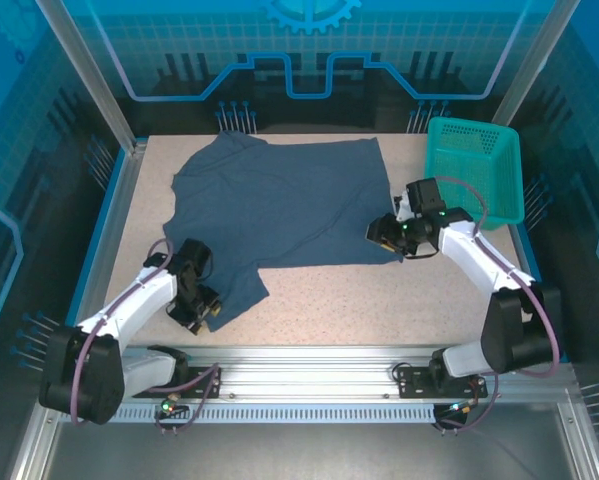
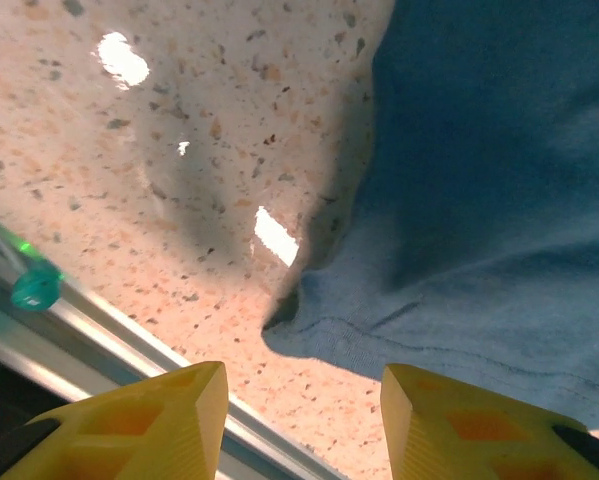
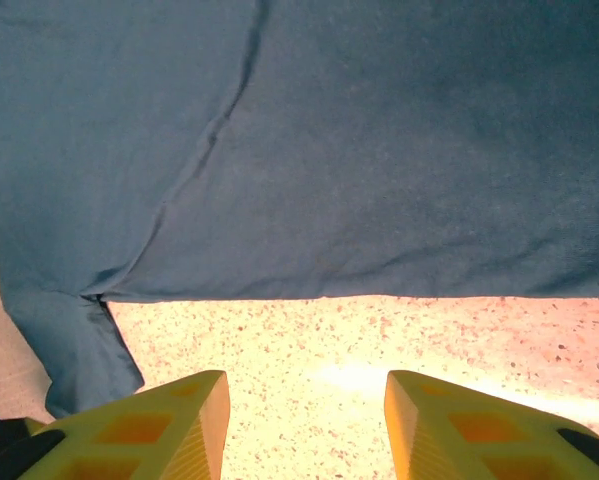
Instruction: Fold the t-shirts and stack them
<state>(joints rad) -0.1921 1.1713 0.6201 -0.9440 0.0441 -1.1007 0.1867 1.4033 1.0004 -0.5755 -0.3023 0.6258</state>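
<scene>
One dark slate-blue t-shirt (image 1: 289, 205) lies spread across the speckled tabletop (image 1: 379, 300), covering most of its far and middle part, with one lobe of cloth reaching toward the near left corner. A teal mesh basket (image 1: 476, 128) stands at the far right, near the shirt's right edge but apart from it. The left gripper (image 1: 207, 316) sits low at the near left, at the tip of that lobe. Seen from its wrist camera, its two yellow fingers (image 2: 149, 420) stand apart with a clear gap and nothing between them. The stitched hem of the shirt curls up a little off the tabletop just beyond them, throwing a shadow on the stone-patterned surface. An aluminium rail (image 2: 109, 335) runs along the tabletop's near edge beside the left-hand finger. The right gripper (image 1: 377, 232) hovers above the tabletop at the shirt's right edge, close to its near right corner. Its yellow fingers (image 3: 479, 425) are likewise parted and hold nothing. They are poised over bare tabletop, and the shirt's straight edge runs across the wrist view just ahead of the tips. In that view a seam crosses the cloth diagonally, and a small flap of fabric reaches down at the left toward one finger. A few soft creases mark the shirt's surface.
</scene>
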